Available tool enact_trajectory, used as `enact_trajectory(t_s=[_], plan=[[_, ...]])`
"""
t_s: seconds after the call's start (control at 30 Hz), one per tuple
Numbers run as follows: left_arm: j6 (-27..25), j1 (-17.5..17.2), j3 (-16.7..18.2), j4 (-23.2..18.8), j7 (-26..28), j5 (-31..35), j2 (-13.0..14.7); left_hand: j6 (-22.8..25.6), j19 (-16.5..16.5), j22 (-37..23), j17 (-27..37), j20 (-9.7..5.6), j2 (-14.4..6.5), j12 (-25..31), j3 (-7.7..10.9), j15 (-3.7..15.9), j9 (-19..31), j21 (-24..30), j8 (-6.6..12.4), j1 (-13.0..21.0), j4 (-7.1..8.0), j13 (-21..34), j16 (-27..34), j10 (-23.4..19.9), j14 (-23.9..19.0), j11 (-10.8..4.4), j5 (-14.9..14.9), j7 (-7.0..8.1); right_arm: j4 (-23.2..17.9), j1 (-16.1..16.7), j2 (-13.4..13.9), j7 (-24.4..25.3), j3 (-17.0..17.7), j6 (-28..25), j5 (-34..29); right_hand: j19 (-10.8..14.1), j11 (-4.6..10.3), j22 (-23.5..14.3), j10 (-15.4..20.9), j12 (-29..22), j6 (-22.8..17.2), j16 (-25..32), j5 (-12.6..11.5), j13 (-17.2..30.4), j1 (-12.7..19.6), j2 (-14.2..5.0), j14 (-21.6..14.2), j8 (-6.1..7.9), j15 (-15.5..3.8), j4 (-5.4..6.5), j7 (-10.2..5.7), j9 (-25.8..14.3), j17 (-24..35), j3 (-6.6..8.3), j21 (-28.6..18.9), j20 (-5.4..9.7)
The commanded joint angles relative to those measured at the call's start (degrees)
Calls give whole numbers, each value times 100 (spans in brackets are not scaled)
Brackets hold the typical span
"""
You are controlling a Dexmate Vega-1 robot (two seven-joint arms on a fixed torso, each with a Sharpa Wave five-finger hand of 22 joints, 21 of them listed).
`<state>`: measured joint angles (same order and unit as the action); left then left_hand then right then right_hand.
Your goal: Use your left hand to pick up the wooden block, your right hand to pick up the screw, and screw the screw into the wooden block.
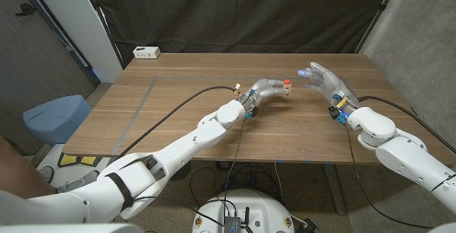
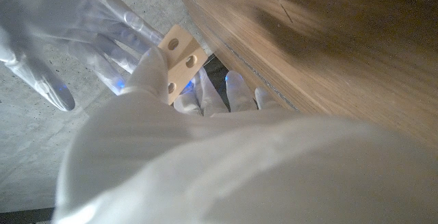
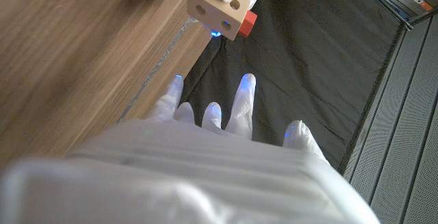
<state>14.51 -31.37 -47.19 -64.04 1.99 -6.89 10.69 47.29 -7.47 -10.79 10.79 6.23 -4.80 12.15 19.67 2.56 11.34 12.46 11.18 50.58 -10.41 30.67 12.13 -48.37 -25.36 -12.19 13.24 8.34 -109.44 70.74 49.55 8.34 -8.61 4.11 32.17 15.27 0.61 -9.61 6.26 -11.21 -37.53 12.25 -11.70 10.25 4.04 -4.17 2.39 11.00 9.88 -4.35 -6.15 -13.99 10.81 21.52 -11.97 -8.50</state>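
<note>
Wooden block sits pinched in the left hand, raised over the surface (something red on its side); right hand hovers nearby, fingers spread, empty.

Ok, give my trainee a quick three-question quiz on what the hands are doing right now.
1. True or false: the left hand holds the wooden block above the table.
2. The right hand is: A) gripping a tool, B) open with fingers spread, C) pressed flat on the table.
3. What colour is the part sticking out of the block's side?

Key: 1 true; 2 B; 3 red.
</note>
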Motion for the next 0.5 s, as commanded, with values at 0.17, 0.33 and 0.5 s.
enact_trajectory(t_s=[0.17, 0.33, 0.5], plan=[[146, -16, 92, -97, -187, -28, 225, 56, 13, -18, 15, -16, -56, 59, 145, 257, 21, 10, 35, 17, 147, 32, 35, -51, -47, 4, 39, 5, -61, -175, -141, 234, -184, -157, -225, -29, -35, -14, 6, 15, 251, -18, -37, 32, 64, 20, -58, -64, 6, -42, -105, 32, 7, 21, 82, 8], [234, 23, 120, -25, -281, -62, 251, 67, 13, -18, 15, -20, -59, 58, 147, 259, 20, 10, 40, 11, 152, 29, 32, -53, -43, 2, 40, 12, -101, -206, -204, 354, -233, -238, -266, -137, 26, -12, -18, 27, 539, -41, -37, 32, 74, 24, -50, -122, 9, -59, -184, 75, 6, 28, 125, -42], [315, 88, 134, 87, -407, -98, 259, 62, 12, -18, 14, -14, -57, 59, 146, 257, 20, 10, 38, 5, 154, 30, 31, -54, -45, 1, 40, 17, -81, -265, -320, 498, -309, -273, -330, -198, 51, -12, -55, 41, 722, -63, -36, 31, 81, 23, -21, -136, -21, -71, -239, 107, 6, 35, 143, -63]])
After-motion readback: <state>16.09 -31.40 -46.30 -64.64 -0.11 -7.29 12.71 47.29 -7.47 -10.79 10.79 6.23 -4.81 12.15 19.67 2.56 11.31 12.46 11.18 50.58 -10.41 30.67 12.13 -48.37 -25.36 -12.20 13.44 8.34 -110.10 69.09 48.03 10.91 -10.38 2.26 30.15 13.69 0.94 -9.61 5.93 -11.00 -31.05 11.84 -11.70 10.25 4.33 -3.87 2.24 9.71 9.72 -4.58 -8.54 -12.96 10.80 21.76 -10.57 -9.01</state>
